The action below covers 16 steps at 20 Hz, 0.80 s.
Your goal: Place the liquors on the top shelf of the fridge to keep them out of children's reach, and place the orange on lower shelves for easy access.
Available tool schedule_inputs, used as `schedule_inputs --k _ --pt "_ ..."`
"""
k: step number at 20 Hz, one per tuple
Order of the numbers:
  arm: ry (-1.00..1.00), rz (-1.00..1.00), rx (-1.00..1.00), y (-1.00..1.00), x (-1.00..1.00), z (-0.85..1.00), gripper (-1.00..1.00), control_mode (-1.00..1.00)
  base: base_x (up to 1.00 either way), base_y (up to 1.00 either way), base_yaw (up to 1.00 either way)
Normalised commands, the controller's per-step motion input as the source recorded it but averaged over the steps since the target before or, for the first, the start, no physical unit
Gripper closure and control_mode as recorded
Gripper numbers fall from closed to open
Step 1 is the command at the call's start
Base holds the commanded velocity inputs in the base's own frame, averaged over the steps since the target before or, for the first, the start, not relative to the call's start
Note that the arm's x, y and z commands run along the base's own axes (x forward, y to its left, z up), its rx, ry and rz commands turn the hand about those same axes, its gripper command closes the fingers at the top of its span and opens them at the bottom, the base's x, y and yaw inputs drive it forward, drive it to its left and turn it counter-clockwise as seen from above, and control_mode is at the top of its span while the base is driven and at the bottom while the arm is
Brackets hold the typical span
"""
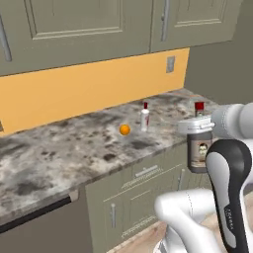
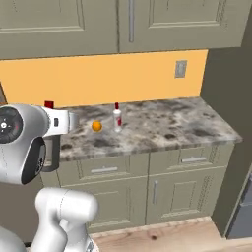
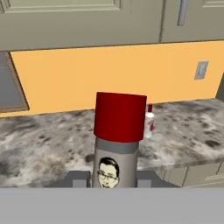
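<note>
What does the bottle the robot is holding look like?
The held liquor bottle is grey-brown, glassy-looking, with a red cap and a pale label showing a man's face with glasses. It stands upright, clamped in the hand, lifted in front of the marbled counter and touching nothing else. Another bottle and the orange sit on the counter.

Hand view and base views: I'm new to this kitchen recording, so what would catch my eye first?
A grey-brown glass bottle with a red cap stands upright in the shut two-finger gripper, held off the speckled stone counter. On that counter a small bright orange ball sits beside a pale second bottle, below the orange backsplash.
</note>
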Motion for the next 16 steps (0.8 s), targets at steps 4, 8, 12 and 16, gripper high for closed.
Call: schedule_inputs --k 4,8,12,16 --pt "0.0 0.0 0.0 0.0 0.0 0.0 1.0 1.0 0.0 -0.29 -0.55" --pt "0.0 0.0 0.0 0.0 0.0 0.0 1.0 1.0 0.01 -0.55 -0.42" --pt "0.0 0.0 0.0 0.0 0.0 0.0 1.0 1.0 0.06 -0.85 -0.2" --pt "0.0 0.0 0.0 0.0 0.0 0.0 1.0 1.0 0.01 -1.0 -0.15"
